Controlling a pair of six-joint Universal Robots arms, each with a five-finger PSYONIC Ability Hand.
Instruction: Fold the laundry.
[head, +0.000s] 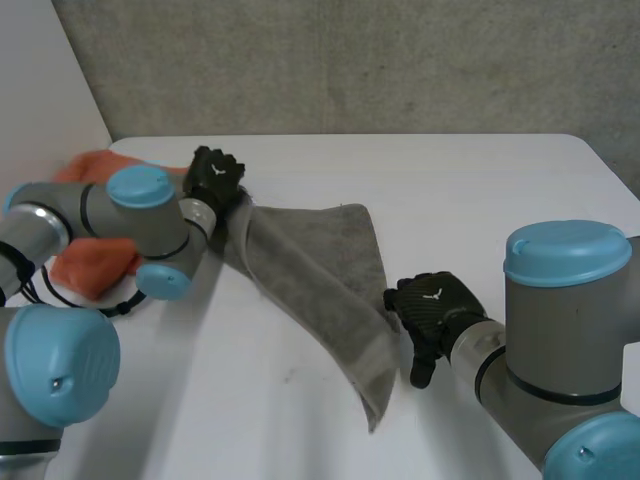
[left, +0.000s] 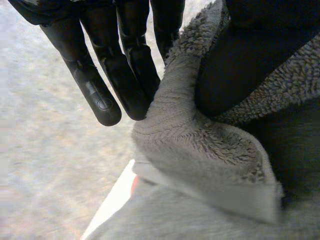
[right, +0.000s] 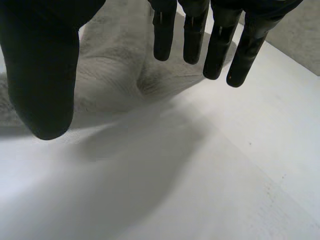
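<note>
So the grey towel (head: 320, 270) lay long and slanted across the white table (head: 450, 200). My left hand (head: 215, 178) pinched its far corner between thumb and fingers. My right hand (head: 432, 308) was open, fingers straight, just beside the towel's near edge. An orange cloth (head: 90, 265) lay by my left arm.

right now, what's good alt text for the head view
The left robot hand pinches one end of a grey towel, lifted off a white table; the towel trails diagonally to the open right robot hand beside its other end. An orange cloth lies partly behind the left arm.
</note>
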